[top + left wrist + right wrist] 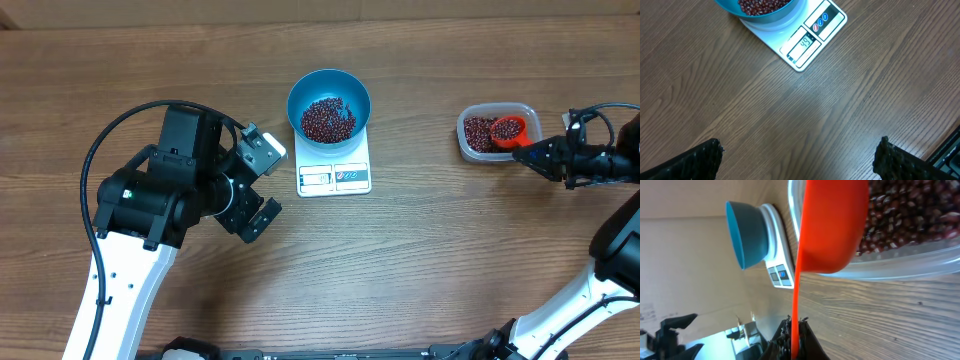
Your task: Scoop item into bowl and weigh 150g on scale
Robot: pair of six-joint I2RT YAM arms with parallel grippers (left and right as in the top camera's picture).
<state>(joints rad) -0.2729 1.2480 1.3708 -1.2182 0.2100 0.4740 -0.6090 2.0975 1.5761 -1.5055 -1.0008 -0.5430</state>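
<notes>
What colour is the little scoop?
The scoop is orange-red, clearest in the right wrist view.

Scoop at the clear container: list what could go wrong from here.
1. The right fingers pinch only the end of the thin handle of the scoop; loaded, it may twist and spill beans over the table on the way to the bowl.
2. Nothing steadies the container; digging against its wall could push or tip it.
3. The bowl sits loose on the scale; a knock from the scoop could shift it and upset the reading.

bowl (762,20) partly beyond the left wrist view's top edge
</notes>
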